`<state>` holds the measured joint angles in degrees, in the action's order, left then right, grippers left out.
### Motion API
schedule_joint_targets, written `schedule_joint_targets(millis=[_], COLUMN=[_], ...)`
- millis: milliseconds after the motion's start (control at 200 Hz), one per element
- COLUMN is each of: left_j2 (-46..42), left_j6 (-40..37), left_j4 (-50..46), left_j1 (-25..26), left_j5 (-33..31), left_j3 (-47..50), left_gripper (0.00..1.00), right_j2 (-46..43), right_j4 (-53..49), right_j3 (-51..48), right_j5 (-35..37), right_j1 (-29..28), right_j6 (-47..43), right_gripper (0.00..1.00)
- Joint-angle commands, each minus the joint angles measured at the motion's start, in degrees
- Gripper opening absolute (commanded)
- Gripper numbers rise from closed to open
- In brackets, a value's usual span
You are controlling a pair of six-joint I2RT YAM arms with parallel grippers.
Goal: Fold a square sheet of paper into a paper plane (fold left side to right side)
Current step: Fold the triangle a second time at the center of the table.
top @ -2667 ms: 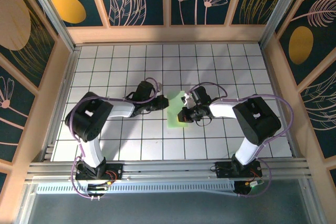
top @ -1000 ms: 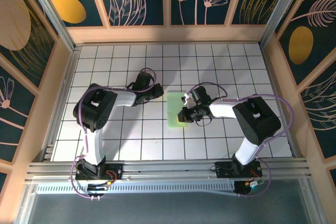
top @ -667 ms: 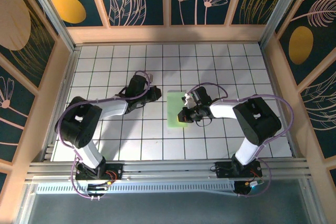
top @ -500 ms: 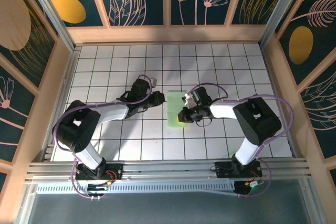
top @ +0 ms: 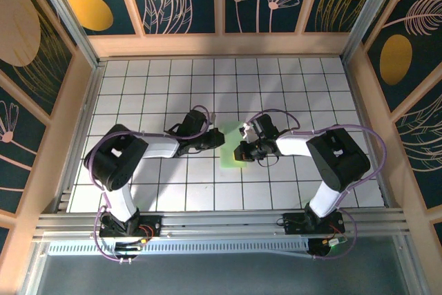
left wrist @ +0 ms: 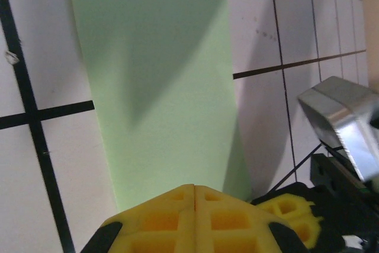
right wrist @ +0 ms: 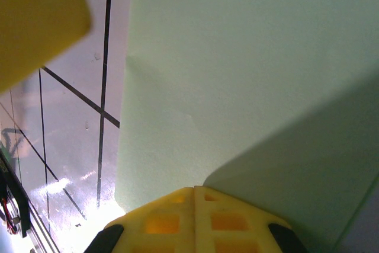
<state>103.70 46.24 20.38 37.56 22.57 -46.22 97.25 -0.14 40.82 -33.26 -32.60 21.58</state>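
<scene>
The square sheet of paper (top: pixel 230 159) lies flat on the grid table as a narrow pale green rectangle folded in half, not in the shape of a paper plane. My left gripper (top: pixel 219 139) is shut, its yellow tips (left wrist: pixel 194 189) just above the paper (left wrist: pixel 154 87) at its left edge. My right gripper (top: pixel 239 151) is shut too, its tips (right wrist: pixel 194 190) pressing down on the paper (right wrist: pixel 237 57) from the right. Neither gripper holds the sheet. The two grippers are close together over it.
The white grid table (top: pixel 173 81) is walled by wooden panels (top: pixel 221 45) at the back and sides. The right arm's yellow finger (left wrist: pixel 290 208) and metal wrist part (left wrist: pixel 337 117) sit just right of the paper. The left finger (right wrist: pixel 35 16) shows blurred at top left.
My left gripper had swung off to the left of the paper; it has come back right to just above the sheet's left edge. The right gripper and the paper stayed put.
</scene>
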Motion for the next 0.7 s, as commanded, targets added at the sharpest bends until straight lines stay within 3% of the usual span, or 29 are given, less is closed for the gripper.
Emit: schedule_joint_targets(millis=[0, 500, 691], left_j2=[2.6, 4.6, 4.2], left_j6=[0.9, -0.2, 0.1], left_j4=[1.4, -2.4, -2.2], left_j1=[0.6, 0.8, 1.0], left_j5=[1.8, -2.1, -2.8], left_j3=[-2.4, -1.0, 0.4], left_gripper=[0.0, 0.0, 0.0], right_j2=[3.1, 0.2, -4.8], right_j4=[-6.3, -4.5, -2.9], right_j3=[-2.2, -0.1, 1.6], right_j5=[8.2, 3.8, 0.2], right_j1=[0.2, 0.3, 1.0], right_j6=[0.4, 2.2, 4.3], right_gripper=[0.0, 0.0, 0.12])
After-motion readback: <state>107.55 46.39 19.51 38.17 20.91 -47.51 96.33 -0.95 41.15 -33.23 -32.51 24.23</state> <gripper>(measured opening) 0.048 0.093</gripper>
